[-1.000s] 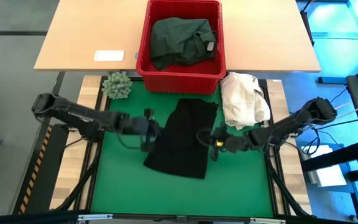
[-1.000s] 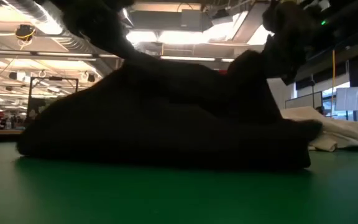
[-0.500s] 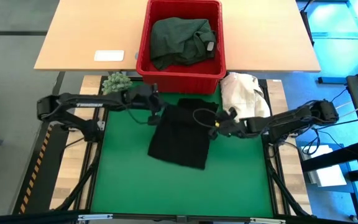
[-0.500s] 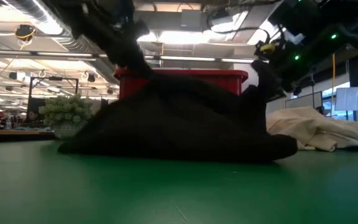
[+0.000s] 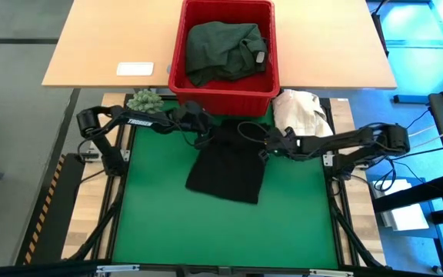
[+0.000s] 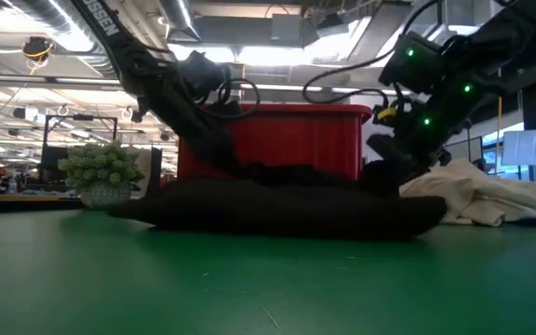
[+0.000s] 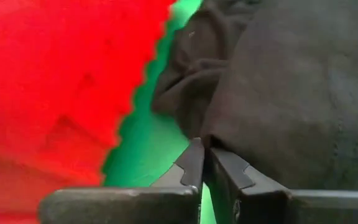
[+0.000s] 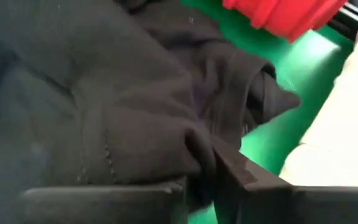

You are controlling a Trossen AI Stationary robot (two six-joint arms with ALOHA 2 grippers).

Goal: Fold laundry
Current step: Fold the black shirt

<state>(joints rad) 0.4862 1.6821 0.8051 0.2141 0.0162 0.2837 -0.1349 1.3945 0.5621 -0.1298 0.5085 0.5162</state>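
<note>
— Left gripper (image 5: 205, 139) first: where is it?
— Just above centre in the high view, at the upper left corner of the black garment (image 5: 228, 163), close under the red basket (image 5: 177, 75). In its own wrist view the two dark fingers (image 7: 191, 163) are pressed nearly together, with the cloth's edge (image 7: 291, 99) right at their tips. Narrow, then; whether a fold is still pinched between them I can't tell.

— And the right gripper (image 5: 265, 148)?
— Right of centre in the high view, at the garment's upper right edge. In the right wrist view its fingers (image 8: 232, 165) stand close together with a bunched fold of black cloth (image 8: 135, 106) lying between and over them, so it looks closed on the garment.

— How does the garment lie?
— Flat on the green mat (image 5: 152, 223), middle of the frame, as a roughly rectangular dark shape. In the low view it is a low black mound (image 6: 277, 207) across the centre, the basket's red wall (image 6: 314, 140) behind it.

— Anything else nearby?
— A dark green garment (image 5: 223, 50) sits heaped inside the basket at top centre. A cream cloth heap (image 5: 301, 123) lies just right of the basket's lower corner, and a small green plant (image 5: 144, 103) stands at its lower left.
</note>
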